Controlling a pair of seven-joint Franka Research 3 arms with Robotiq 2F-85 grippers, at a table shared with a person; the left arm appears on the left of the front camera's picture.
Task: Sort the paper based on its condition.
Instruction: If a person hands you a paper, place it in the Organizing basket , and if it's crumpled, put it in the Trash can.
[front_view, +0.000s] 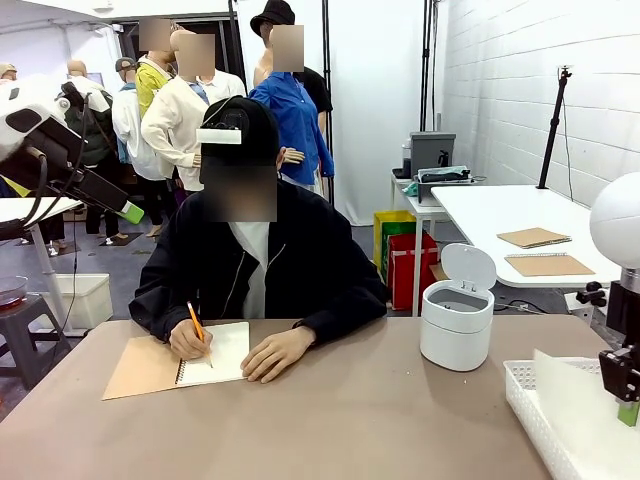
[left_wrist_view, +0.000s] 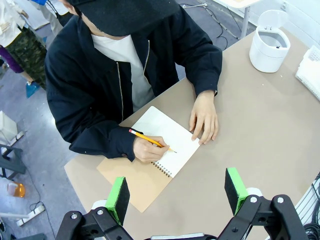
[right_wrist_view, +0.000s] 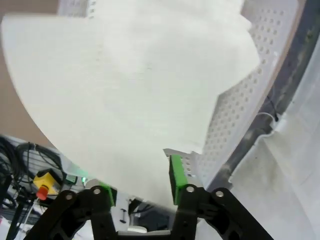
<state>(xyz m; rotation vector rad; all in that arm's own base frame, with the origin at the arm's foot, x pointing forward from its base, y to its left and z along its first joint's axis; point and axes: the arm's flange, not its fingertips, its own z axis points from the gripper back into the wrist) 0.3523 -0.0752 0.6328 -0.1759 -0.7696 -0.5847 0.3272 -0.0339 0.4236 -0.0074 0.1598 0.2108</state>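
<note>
Paper is lying bowed in the white perforated tray at the table's right edge. I'm seeing the right gripper pointing down at the sheet's near edge, pads apart, clamping nothing. The left gripper is hovering high, fingers spread wide, above the person's notebook.

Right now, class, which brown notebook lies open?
The spiral notebook on the near table, under the pencil; the two pads on the white table behind lie closed.
</note>
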